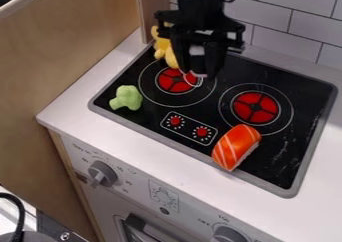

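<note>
Hanging over the left-hand burner in the camera view, the gripper is holding a yellow toy, which is over the back left of the black stovetop and partly hidden by the arm. The gripper is clamped on the toy; there's a pale bit right around its tip, but no idea what that is. The green broccoli toy is near the front left edge, and the orange-and-white sushi toy lies to the right of the red knobs, well apart from the arm. Looks to me like a placing step low over the burner, so any next move calls for care in setting down the yellow one.
</note>
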Available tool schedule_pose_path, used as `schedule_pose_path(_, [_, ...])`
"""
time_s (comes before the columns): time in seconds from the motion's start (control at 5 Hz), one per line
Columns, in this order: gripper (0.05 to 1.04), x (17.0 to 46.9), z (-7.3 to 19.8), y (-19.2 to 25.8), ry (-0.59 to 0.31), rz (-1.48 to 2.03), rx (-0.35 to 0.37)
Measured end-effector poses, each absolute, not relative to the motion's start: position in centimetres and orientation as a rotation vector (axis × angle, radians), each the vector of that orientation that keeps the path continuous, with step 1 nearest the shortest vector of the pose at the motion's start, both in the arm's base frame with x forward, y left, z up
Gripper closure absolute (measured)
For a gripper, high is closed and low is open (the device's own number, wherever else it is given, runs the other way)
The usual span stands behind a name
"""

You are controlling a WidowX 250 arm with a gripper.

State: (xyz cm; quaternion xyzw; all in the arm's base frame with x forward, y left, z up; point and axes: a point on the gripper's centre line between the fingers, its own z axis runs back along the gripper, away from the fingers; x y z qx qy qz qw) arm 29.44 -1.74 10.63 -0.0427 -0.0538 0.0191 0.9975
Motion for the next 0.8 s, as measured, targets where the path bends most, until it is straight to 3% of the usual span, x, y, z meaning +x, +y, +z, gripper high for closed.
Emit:
schedule_pose_path(0.4, [0.605, 31.5, 11.9, -4.7, -0.152, 0.08, -0.087])
schedule_pose_path(0.8, [0.605, 34.3, 10.3, -7.3, -0.134, 0.133, -0.072])
